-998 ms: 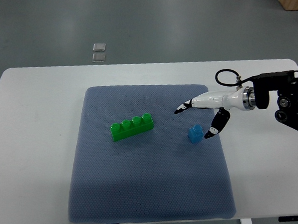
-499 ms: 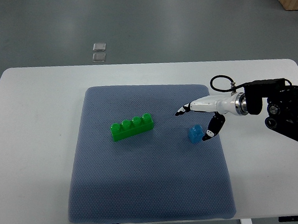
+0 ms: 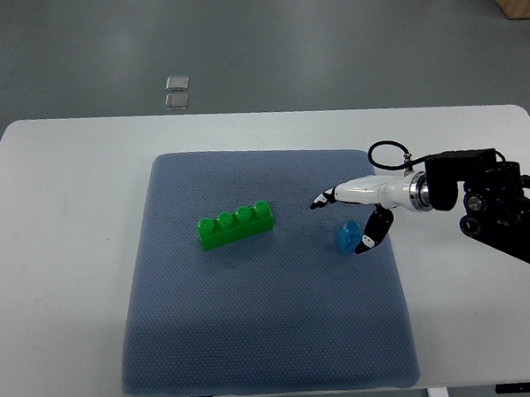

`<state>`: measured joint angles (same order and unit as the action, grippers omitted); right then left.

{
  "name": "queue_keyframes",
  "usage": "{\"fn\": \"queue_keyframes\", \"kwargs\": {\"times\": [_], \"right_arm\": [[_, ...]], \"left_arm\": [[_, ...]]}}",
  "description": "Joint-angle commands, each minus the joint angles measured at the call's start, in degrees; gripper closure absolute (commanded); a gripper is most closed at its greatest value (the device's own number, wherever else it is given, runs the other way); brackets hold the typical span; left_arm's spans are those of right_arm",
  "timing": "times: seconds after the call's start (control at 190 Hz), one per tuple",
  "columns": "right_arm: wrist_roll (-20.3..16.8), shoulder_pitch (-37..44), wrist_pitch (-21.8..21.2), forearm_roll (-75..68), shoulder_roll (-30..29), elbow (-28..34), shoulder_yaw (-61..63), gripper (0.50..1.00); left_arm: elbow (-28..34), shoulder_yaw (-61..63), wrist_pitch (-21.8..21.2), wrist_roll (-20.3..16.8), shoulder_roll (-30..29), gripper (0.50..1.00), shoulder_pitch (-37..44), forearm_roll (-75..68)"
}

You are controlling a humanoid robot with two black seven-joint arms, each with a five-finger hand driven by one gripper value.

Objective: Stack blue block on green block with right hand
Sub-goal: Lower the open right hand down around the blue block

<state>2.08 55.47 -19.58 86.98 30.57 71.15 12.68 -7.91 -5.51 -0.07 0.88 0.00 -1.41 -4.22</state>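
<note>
The blue block (image 3: 348,236) looks like glossy moulded plastic, slightly translucent, with a soft sheen on top. The green block (image 3: 236,224) is the same kind of smooth, shiny plastic, its studs catching light. Both lie on a grey-blue mat (image 3: 266,341) of matt, woven-looking cloth with a fine dotted texture. The worktop (image 3: 57,268) is smooth, matt white laminate. The right hand (image 3: 358,210) has glossy white plastic shells with black fingertips; its wrist ring appears to be brushed metal.
</note>
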Motion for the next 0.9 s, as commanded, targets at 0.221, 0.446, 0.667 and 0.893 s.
{"fn": "queue_keyframes", "kwargs": {"times": [0.221, 0.446, 0.667, 0.893], "right_arm": [[-2.96, 0.08, 0.6, -0.24, -0.87, -0.22, -0.03, 0.587], [-2.96, -0.19, 0.6, -0.32, -0.95, -0.22, -0.03, 0.587], [-2.96, -0.45, 0.69, 0.03, -0.95, -0.22, -0.03, 0.591], [-2.78, -0.45, 0.69, -0.24, -0.78, -0.22, -0.03, 0.668]], "left_arm": [[0.0, -0.03, -0.01, 0.0, 0.0, 0.5, 0.0, 0.0], [0.0, -0.03, -0.01, 0.0, 0.0, 0.5, 0.0, 0.0], [0.0, -0.03, -0.01, 0.0, 0.0, 0.5, 0.0, 0.0], [0.0, -0.03, -0.01, 0.0, 0.0, 0.5, 0.0, 0.0]]}}
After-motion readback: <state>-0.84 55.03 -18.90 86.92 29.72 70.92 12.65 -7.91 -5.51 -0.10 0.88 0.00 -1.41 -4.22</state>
